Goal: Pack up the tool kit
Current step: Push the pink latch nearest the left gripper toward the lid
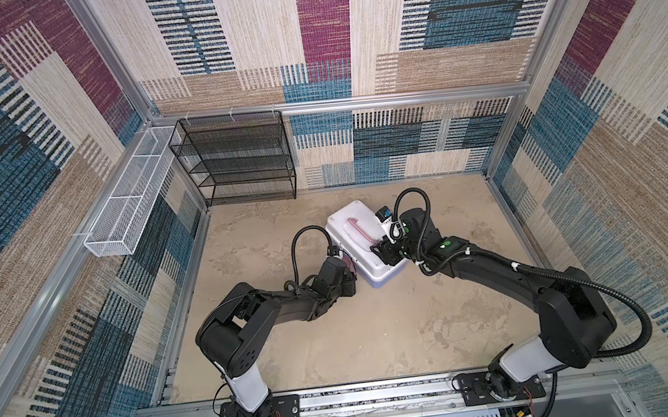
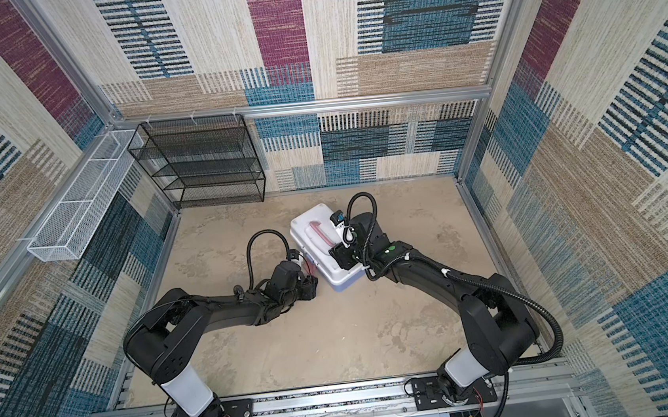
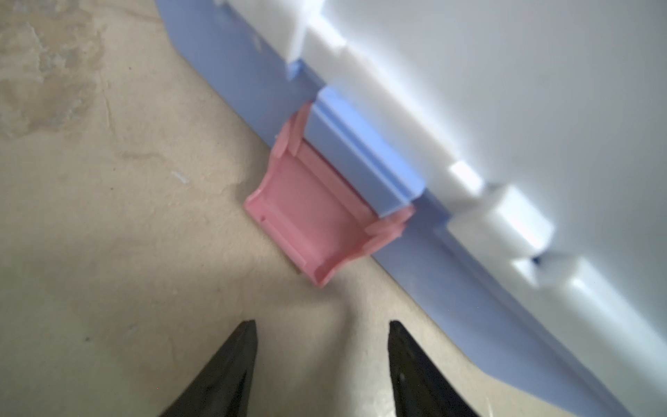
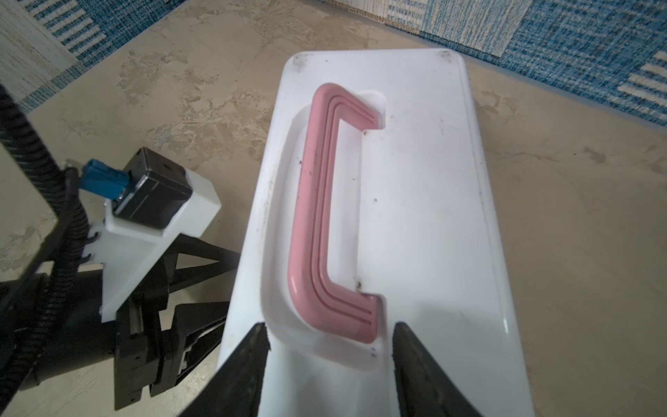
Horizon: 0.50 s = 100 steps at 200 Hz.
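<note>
Though blurry, toolbox (image 3: 505, 108) seemingly before tool (image 3: 321, 322).

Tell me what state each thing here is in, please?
Tool kit: lying flat, lid down.
Latch: swung down, unfastened.
Handle: folded flat in its recess.
Left gripper: open, short of the latch, empty.
Right gripper: open, above the handle's end.
Rack: standing upright.
Basket: hanging at the side.

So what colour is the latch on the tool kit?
The latch is pink, clearest in the left wrist view.
</note>
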{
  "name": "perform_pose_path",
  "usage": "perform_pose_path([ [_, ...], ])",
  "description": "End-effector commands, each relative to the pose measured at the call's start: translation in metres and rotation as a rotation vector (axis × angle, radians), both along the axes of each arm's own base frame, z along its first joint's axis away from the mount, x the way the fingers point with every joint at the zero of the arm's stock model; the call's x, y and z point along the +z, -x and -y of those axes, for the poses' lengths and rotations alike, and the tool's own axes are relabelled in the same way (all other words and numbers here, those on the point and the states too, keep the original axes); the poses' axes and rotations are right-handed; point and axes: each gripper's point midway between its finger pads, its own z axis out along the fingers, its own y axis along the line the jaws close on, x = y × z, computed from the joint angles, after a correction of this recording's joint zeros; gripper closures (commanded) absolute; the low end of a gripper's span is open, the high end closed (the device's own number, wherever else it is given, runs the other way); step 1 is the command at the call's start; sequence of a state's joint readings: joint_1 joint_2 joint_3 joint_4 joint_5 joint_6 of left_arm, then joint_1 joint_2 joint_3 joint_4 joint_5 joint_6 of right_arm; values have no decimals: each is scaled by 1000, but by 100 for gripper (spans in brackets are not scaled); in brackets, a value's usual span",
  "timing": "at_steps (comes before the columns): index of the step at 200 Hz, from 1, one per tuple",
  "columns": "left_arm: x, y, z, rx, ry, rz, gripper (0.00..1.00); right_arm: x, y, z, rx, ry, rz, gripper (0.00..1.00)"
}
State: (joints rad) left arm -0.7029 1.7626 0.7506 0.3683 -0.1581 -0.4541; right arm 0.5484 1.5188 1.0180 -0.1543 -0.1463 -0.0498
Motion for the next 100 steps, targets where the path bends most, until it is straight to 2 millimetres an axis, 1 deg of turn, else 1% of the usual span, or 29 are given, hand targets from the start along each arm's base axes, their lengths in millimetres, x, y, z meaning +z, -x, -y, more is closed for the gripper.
perform_pose_path([
  [1, 13, -17, 2, 1, -47, 118, 38, 7, -7, -2, -10, -14, 24, 42],
  [18, 9, -20, 0, 17, -99, 153, 38, 6, -7, -1, -14, -14, 23, 42],
  [34, 5, -23, -11, 80, -145, 182, 37, 3, -6, -1, -14, -12, 20, 42],
  [49, 3, -23, -19, 131, -167, 213, 32, -1, -6, -1, -11, -3, 13, 42],
  [59, 2, -24, -18, 129, -165, 239, 30, -4, -6, -1, -5, 6, 11, 42],
  [64, 8, -28, -14, 129, -142, 271, 29, -6, -6, -2, -1, 14, 5, 42],
  [74, 9, -30, -11, 129, -141, 290, 25, -10, -7, -2, 5, 29, -5, 42],
  [100, 8, -37, -8, 147, -173, 323, 23, -12, -8, -3, 8, 38, -19, 42],
])
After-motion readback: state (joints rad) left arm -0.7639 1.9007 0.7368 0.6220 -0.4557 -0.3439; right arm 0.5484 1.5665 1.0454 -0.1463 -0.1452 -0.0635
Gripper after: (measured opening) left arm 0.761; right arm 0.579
